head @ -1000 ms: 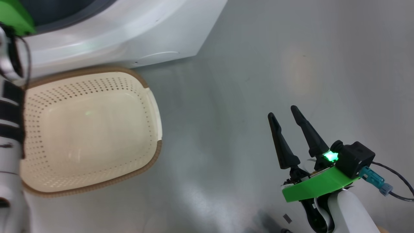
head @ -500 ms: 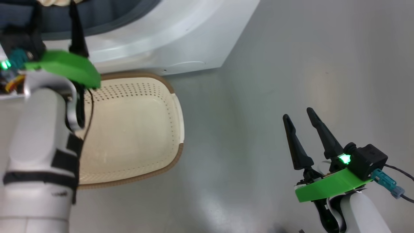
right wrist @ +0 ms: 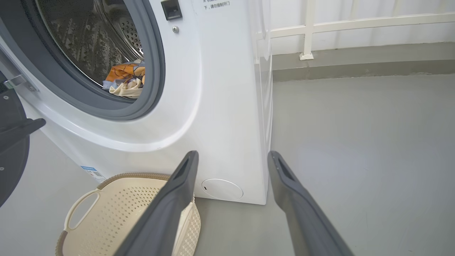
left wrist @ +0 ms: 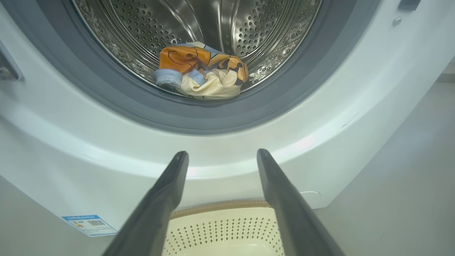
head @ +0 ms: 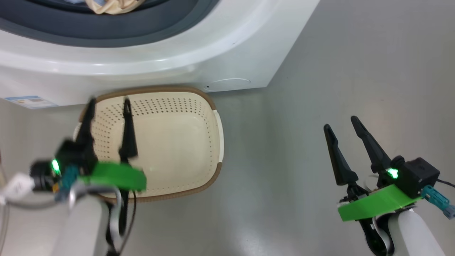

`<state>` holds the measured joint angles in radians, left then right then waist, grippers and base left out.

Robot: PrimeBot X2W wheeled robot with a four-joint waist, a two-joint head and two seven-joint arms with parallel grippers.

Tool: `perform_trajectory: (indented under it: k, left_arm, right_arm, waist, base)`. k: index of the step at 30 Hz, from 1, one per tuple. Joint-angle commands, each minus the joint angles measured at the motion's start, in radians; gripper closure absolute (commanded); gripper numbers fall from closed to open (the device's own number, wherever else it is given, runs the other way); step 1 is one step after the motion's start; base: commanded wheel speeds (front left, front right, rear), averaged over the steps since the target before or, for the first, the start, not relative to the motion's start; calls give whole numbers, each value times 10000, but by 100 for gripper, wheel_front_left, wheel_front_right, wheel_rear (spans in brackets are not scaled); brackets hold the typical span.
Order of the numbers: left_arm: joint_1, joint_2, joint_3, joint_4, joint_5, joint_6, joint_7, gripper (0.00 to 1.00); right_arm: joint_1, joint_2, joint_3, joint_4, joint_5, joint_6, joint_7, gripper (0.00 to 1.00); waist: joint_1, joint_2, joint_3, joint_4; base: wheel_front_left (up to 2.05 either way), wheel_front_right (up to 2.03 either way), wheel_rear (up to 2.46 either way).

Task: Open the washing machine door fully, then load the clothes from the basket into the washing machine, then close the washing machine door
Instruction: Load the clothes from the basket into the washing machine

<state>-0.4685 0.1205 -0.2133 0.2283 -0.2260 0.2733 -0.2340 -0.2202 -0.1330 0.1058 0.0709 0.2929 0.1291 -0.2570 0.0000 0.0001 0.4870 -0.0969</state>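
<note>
My left gripper (head: 108, 103), spread wide and empty, hovers over the basket (head: 170, 88); the clothes (left wrist: 201, 73) lie beyond, inside the washing machine (left wrist: 71, 142). Its door (right wrist: 13, 167) is mostly cut off.

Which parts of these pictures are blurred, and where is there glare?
Head view: the left gripper looks smeared, the right gripper sharp; the floor shows a pale sheen. Left wrist view: the steel drum glints with bright streaks.

Glossy grey floor (head: 355, 53), white railing (right wrist: 355, 25) (standing on a raised grey kerb (right wrist: 355, 62))
</note>
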Motion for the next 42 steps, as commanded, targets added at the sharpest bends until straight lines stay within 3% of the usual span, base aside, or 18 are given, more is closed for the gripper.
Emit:
perform_trajectory:
  k: [1, 7, 16, 31, 42]
  left_arm:
    - [836, 314, 222, -763, -89, 154, 60, 0]
    - [2540, 300, 187, -2070, -177, 422, 14, 0]
    - [3580, 486, 616, -2916, -389, 604, -128, 0]
    - [3933, 257, 667, -3065, -481, 582, -248, 0]
    - [3489, 459, 568, -3125, -341, 443, -86, 0]
  right_arm:
    - [427, -122, 111, -278, -60, 16, -48, 0]
    - [682, -285, 41, -295, -88, 16, -48, 0]
    - [769, -472, 40, -346, -122, 16, -48, 0]
    - [948, -642, -20, -417, -153, 16, -48, 0]
    - [821, -495, 22, -431, -140, 16, -48, 0]
  waist:
    - [0, -1, -174, 178]
    - [0, -1, -385, 507]
    - [0, -1, -641, 696]
    - [0, -1, -775, 814]
    - [0, -1, -506, 581]
  base:
    - [0, 0, 0]
    - [0, 0, 0]
    - [0, 0, 0]
    - [0, 0, 0]
    - [0, 0, 0]
